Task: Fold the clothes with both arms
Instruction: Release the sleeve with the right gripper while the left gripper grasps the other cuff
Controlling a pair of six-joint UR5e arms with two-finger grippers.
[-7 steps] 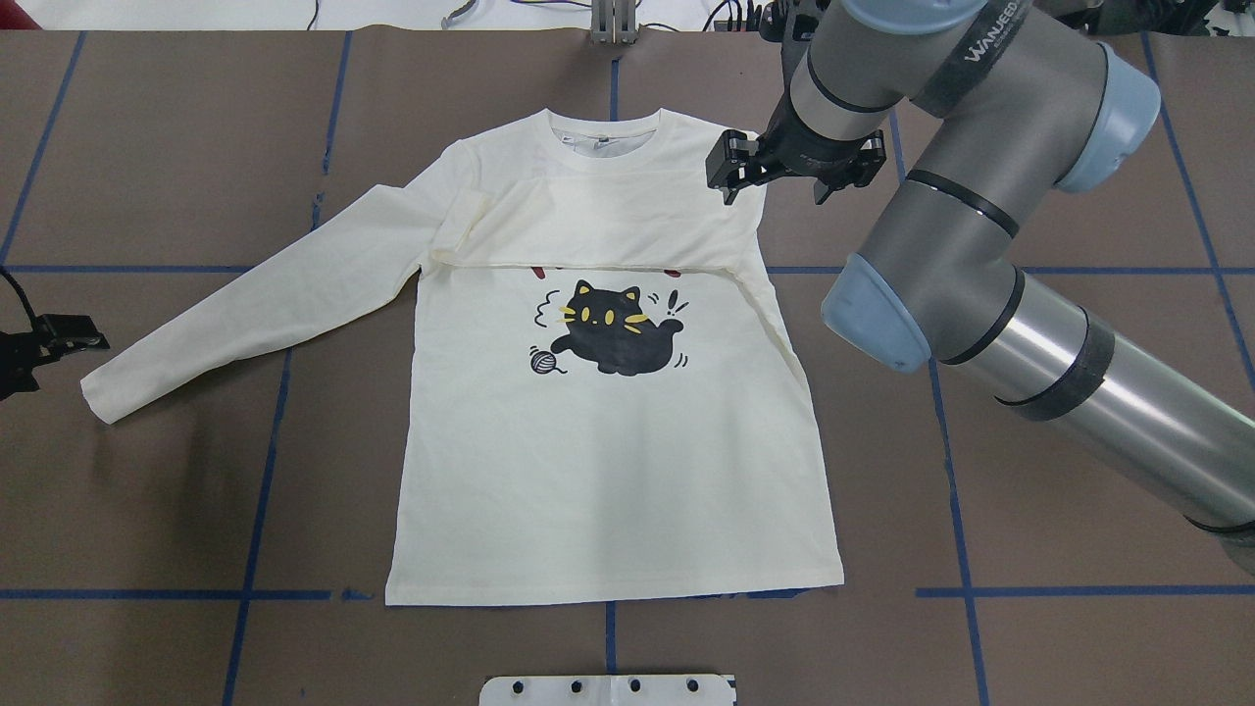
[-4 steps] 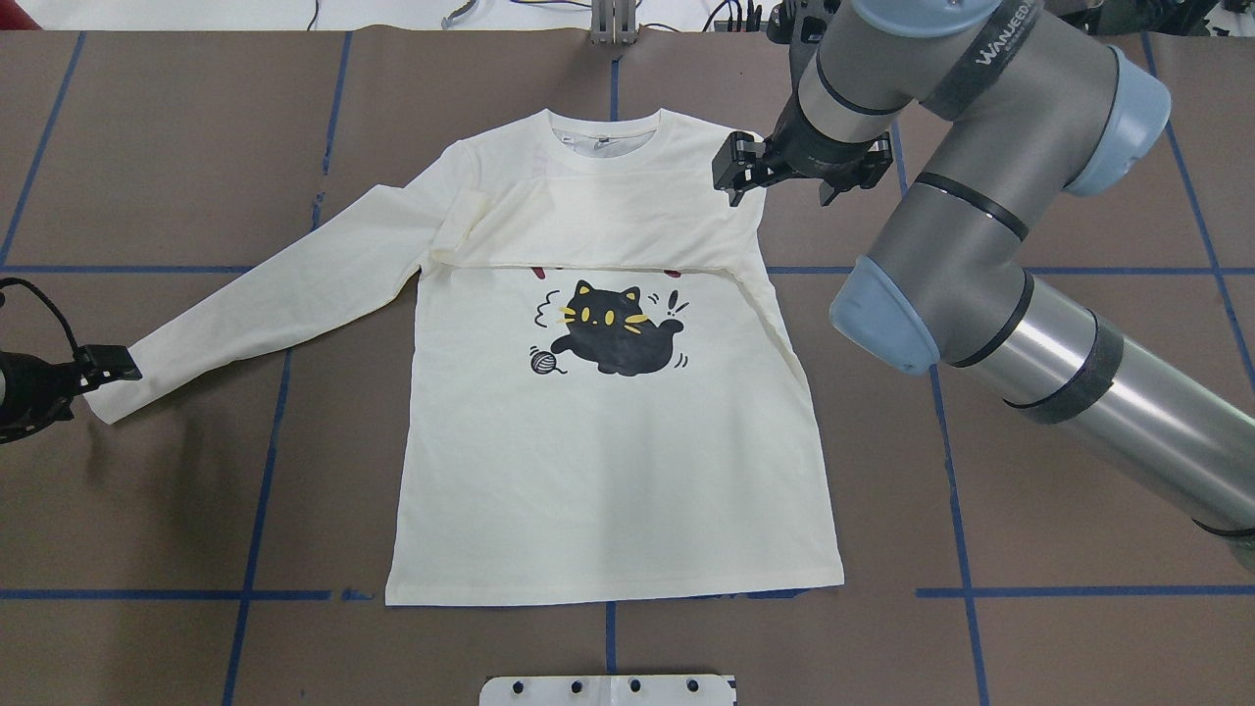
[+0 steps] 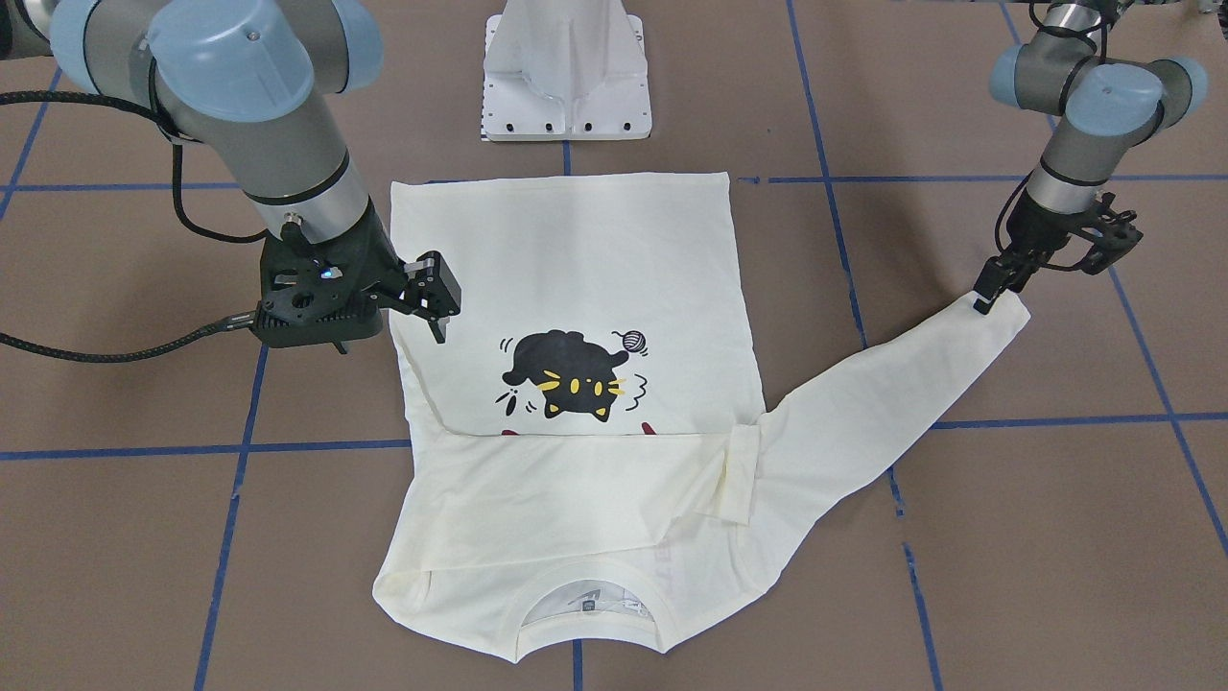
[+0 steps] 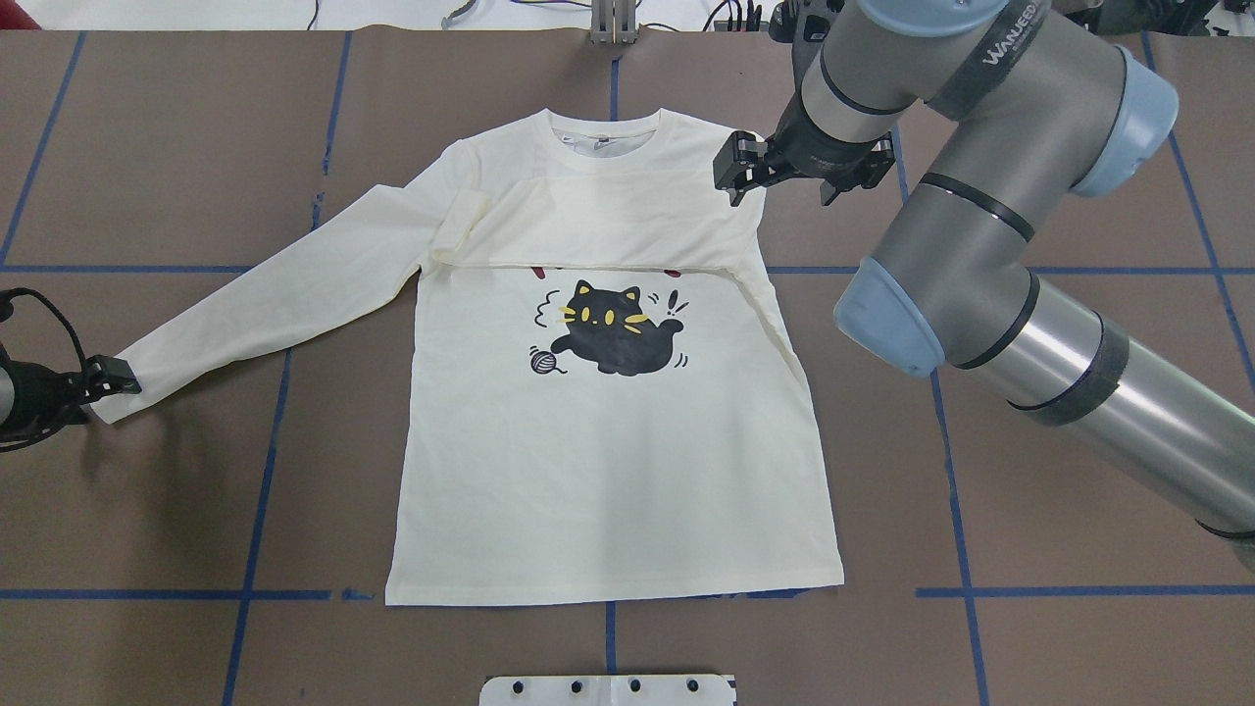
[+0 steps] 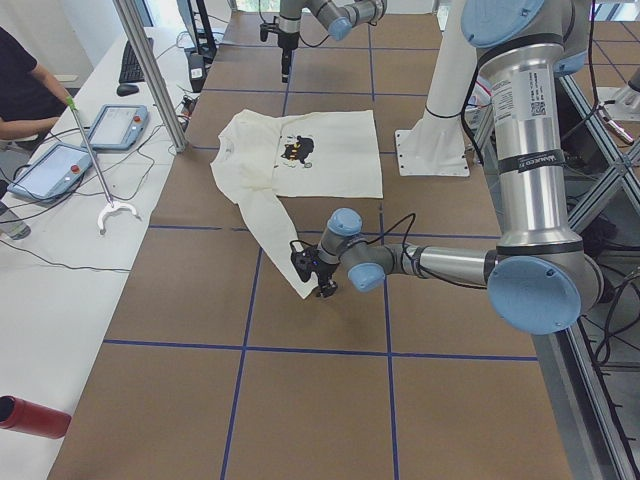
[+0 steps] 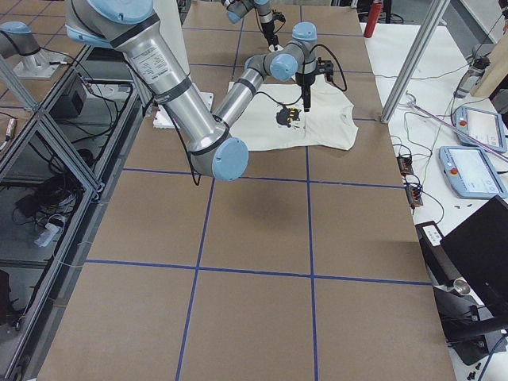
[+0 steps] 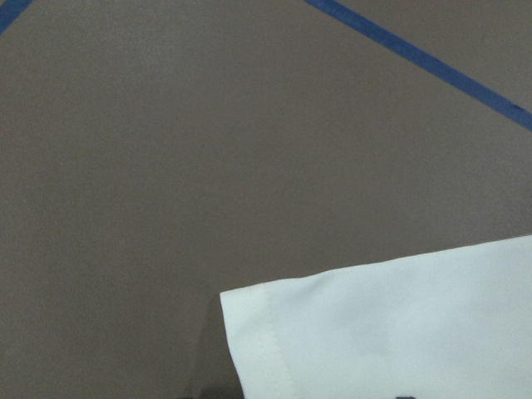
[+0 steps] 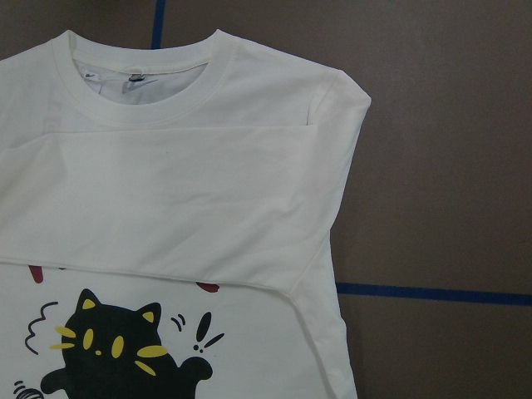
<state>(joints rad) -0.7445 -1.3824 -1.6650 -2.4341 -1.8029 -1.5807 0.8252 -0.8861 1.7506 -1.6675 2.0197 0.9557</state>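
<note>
shirt (image 4: pixel 608 471) flat on desk (image 4: pixel 882 490), print up, 1 sleeve out | left hand (image 3: pixel 1041 271) apart at cuff (image 4: pixel 132 387) | right hand (image 4: pixel 799 178) apart above shoulder (image 4: pixel 726 224) | risk: shallow bite at cuff edge, sleeve likely slipping out mid-fold

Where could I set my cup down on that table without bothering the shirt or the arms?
Bare table lies on the robot's left, between the outstretched sleeve, the shirt body and the near edge; also the far-left corner beyond that sleeve. Crowded: the cuff, where the left claw sits, and the part of the right side under the right arm and right claw.
</note>
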